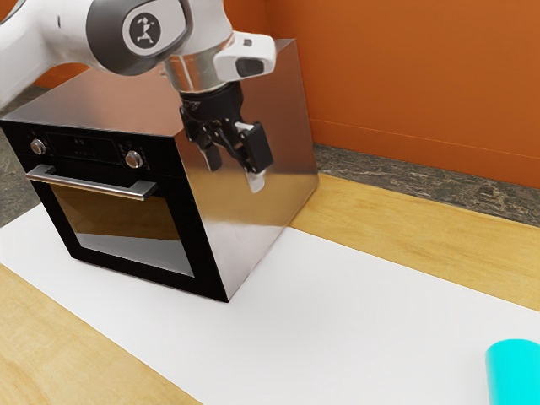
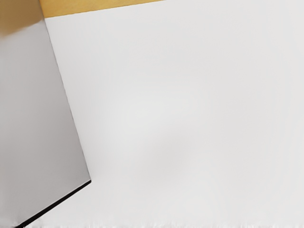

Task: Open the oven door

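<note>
Fingers [image 1: 260, 150] stand well apart, empty, lower than the arm's [image 1: 101, 34] figure emblem [image 1: 145, 32]; oven [image 1: 245, 211] display [image 1: 82, 146] marks are illegible.

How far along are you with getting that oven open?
Only at the start. Nothing looks done: the oven door sits closed against the oven. My hand is open and empty, beside the oven's metal side, away from the handle. Left to do: probably move round to the front, grip the handle and pull the door open.
</note>
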You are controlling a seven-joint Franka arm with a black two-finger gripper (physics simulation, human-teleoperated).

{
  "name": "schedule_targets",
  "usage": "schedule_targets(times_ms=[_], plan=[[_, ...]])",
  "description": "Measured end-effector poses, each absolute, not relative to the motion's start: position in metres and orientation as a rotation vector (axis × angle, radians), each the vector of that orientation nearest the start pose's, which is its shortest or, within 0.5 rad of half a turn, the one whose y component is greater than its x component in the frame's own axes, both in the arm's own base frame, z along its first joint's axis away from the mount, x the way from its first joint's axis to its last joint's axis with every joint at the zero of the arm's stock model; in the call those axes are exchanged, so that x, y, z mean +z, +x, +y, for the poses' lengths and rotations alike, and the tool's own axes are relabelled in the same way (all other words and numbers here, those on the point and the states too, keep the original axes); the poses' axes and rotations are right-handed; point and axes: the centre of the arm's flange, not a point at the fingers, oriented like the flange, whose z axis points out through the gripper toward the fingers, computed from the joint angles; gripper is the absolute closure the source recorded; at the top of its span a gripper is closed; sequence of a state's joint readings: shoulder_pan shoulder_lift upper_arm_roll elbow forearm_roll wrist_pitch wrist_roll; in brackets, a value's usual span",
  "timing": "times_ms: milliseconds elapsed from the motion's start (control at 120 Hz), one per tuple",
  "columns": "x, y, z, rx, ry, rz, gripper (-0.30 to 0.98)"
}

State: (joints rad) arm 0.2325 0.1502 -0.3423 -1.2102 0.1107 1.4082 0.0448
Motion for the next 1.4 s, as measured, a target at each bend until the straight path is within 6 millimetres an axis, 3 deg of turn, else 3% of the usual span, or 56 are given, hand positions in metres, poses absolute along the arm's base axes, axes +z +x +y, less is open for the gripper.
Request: schedule_targets(times_ms=[100,133,167,192,233,267,292,333,383,433,475,542,575,617,692,742,850,1092,1400], plan=[[0.695,0.575,-0.029,-0.062,-3.07,0.211,0.0],[0.707,0.569,-0.028,-0.092,-3.064,0.21,0.0],[0.765,0.536,-0.024,-0.257,-3.025,0.191,0.0],[0.815,0.499,-0.02,-0.403,-2.962,0.18,0.0],[0.877,0.438,-0.012,-0.568,-2.828,0.185,0.0],[0.901,0.405,-0.006,-0.592,-2.741,0.202,0.0],[0.907,0.391,0.006,-0.564,-2.696,0.198,0.0],[0.897,0.381,0.051,-0.481,-2.693,0.16,0.0],[0.862,0.354,0.111,-0.412,-2.76,0.166,0.0],[0.833,0.327,0.147,-0.443,-2.818,0.241,0.0],[0.825,0.317,0.158,-0.491,-2.818,0.327,0.0],[0.825,0.32,0.144,-0.482,-2.729,0.49,0.0],[0.823,0.319,0.148,-0.466,-2.698,0.533,0.0],[0.815,0.316,0.168,-0.453,-2.691,0.564,0.0],[0.775,0.316,0.216,-0.475,-2.75,0.634,0.0],[0.754,0.319,0.232,-0.497,-2.753,0.704,0.0],[0.72,0.331,0.235,-0.528,-2.691,0.908,0.0],[0.698,0.36,0.215,-0.603,-2.456,1.275,0.0],[0.668,0.379,0.211,-0.568,-2.214,1.538,0.0]])
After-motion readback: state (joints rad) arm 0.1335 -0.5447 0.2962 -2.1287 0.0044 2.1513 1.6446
